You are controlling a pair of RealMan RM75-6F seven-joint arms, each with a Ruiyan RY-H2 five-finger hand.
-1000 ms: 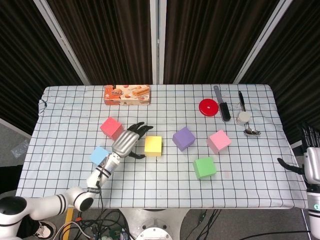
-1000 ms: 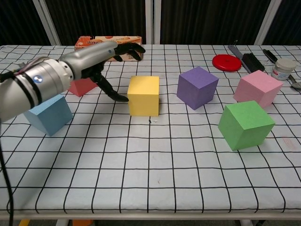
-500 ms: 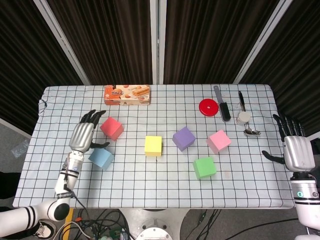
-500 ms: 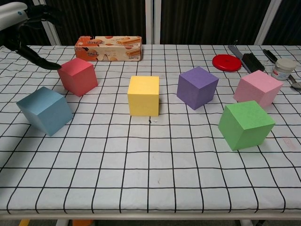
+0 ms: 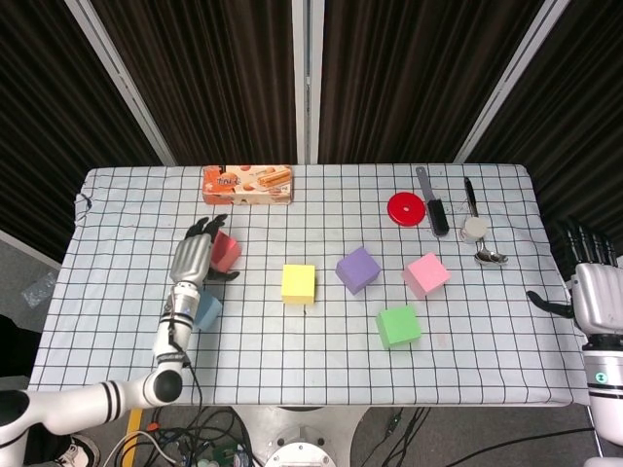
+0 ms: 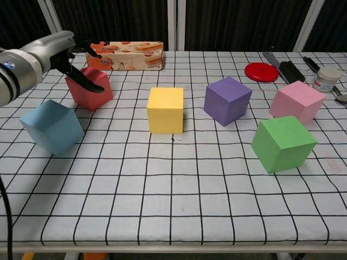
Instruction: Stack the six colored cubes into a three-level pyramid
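Head view: six cubes are counted on the checked table (image 5: pixel 467 350), none stacked, one of each colour. The red cube (image 5: pixel 227 252) lies at 9 o'clock of the table centre, partly covered by the left hand (image 5: pixel 195 257), which is held over its left side with fingers spread toward 12 o'clock; whether the cube is touched cannot be told here. The blue cube (image 5: pixel 207 310) is seen just at 6 o'clock of that hand, half hidden by the forearm. The yellow cube (image 5: pixel 298 283) sits near centre, the purple cube (image 5: pixel 357 269) at its 3 o'clock, the pink cube (image 5: pixel 426 274) further toward 3 o'clock, the green cube (image 5: pixel 398 326) at 5 o'clock of the purple one. One snack box (image 5: pixel 247 184) is placed at the far edge, 12 o'clock of the red cube. One red lid (image 5: pixel 404 209), one black-handled tool (image 5: pixel 432 206), one small jar (image 5: pixel 473 229) and one spoon (image 5: pixel 490 257) are grouped at the far right. The right hand (image 5: pixel 590 292) is held off the table's right edge, fingers apart, nothing in it. Chest view: the same six cubes are seen, all apart from each other. The left hand (image 6: pixel 68 51) is placed above the red cube (image 6: pixel 89 88), fingers spread with only the thumb passing in front of its near face; nothing is gripped. The blue cube (image 6: pixel 52 126) is tilted at 7 o'clock of the red. The yellow cube (image 6: pixel 165 110), purple cube (image 6: pixel 227 100), pink cube (image 6: pixel 296 102) and green cube (image 6: pixel 283 143) are seen untouched. The right hand is not shown here.
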